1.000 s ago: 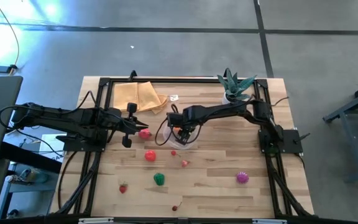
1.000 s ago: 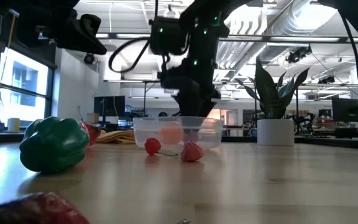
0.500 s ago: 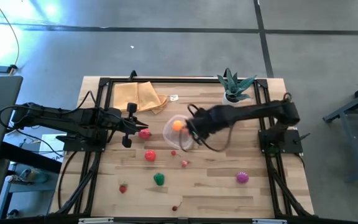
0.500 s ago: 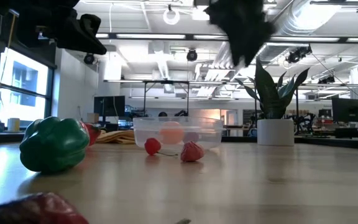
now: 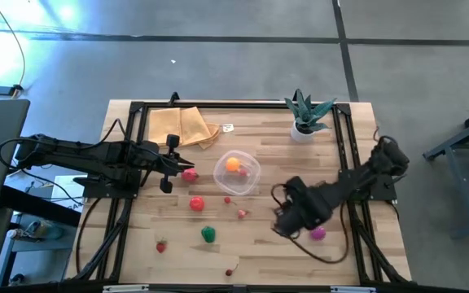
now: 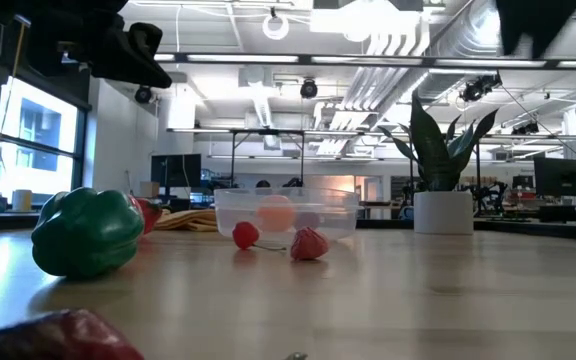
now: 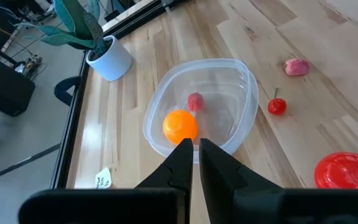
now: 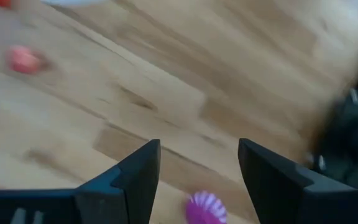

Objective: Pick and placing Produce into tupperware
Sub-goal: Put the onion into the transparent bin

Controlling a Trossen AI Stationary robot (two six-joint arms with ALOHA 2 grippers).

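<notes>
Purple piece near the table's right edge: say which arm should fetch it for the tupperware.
Right. The right gripper hangs open high over the table near the purple piece, which shows between its fingers in the wrist view. The left gripper is shut, across the tupperware on the table's far side.

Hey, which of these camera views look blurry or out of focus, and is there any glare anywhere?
Right wrist view: smeared with motion blur, the purple fruit and wood grain streaked, the open right hand above it. Low view: the green pepper and the nearest red piece are soft, too close to the lens. High view: bright glare on the floor at upper left. Left wrist view: sharp on the tupperware.
</notes>
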